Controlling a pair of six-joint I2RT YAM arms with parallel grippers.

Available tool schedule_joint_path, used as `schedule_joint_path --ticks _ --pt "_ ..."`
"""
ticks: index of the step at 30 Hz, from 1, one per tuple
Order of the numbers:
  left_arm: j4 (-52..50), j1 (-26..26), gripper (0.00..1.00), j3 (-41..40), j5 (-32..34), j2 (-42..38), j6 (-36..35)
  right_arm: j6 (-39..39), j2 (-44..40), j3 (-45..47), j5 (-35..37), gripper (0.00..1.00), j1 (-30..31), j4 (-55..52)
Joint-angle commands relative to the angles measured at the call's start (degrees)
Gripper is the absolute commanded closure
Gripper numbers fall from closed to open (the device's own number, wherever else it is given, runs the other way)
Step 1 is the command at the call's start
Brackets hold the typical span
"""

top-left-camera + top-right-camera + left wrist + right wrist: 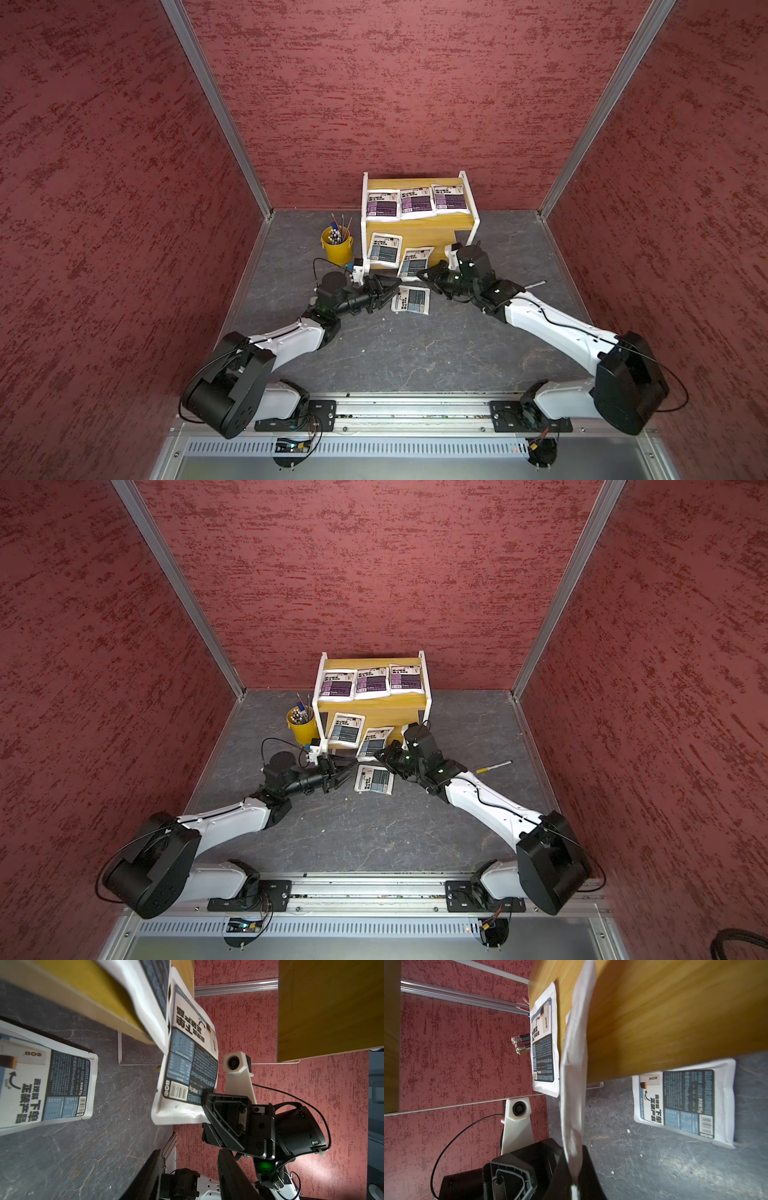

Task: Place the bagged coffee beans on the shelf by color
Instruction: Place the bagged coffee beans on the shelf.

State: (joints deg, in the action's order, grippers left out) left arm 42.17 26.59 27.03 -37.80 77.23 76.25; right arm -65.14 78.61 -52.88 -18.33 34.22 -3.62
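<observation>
Three purple-labelled bagged coffee beans point(417, 202) point(372, 682) lie in a row on the upper board of the shelf point(432, 232) point(382, 710). One blue-grey bag point(384, 248) point(345, 728) point(544, 1043) lies on the lower board. My right gripper point(420, 274) point(377, 755) point(205, 1118) point(574, 1178) is shut on the corner of a second blue-grey bag point(415, 261) point(375, 742) point(187, 1064), which leans on the lower board's front edge. A third blue-grey bag point(411, 300) point(374, 779) point(47, 1088) point(685, 1105) lies flat on the table. Just left of it, my left gripper point(392, 291) point(351, 773) point(191, 1178) is open and holds nothing.
A yellow pen bucket point(336, 247) point(302, 727) stands on the table against the shelf's left side. A loose pen point(534, 284) point(494, 766) lies to the right, behind my right arm. Red walls close in the dark stone table point(395, 353) on three sides.
</observation>
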Motion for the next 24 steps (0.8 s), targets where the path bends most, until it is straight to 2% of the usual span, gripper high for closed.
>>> schedule_joint_path --ticks 1,5,10,12,15,17,24 --pt "2.95 0.03 0.55 1.83 0.1 1.79 0.15 0.02 0.6 -1.91 -0.66 0.95 -0.57 1.15" --pt "4.18 0.01 0.61 2.88 0.43 3.55 0.67 -0.07 0.88 -1.93 -0.78 0.95 -0.59 1.23" --pt "7.31 0.03 0.77 2.76 0.92 5.31 2.16 -0.16 1.25 -1.96 -1.0 0.94 -0.69 1.64" --pt "8.05 0.04 0.82 2.57 1.2 5.73 2.62 -0.33 1.37 -1.95 -1.09 0.9 -0.68 1.92" --pt "8.36 0.08 0.89 2.29 2.23 5.87 3.01 -0.64 1.41 -1.87 -0.94 0.72 -0.69 2.12" --pt "8.54 0.19 0.91 2.24 2.97 6.0 3.22 -0.77 0.85 -1.4 -0.76 0.64 -0.67 2.22" --pt "11.6 0.8 0.93 2.35 3.86 8.05 4.69 -0.66 -1.98 0.6 0.87 0.63 -0.65 3.16"
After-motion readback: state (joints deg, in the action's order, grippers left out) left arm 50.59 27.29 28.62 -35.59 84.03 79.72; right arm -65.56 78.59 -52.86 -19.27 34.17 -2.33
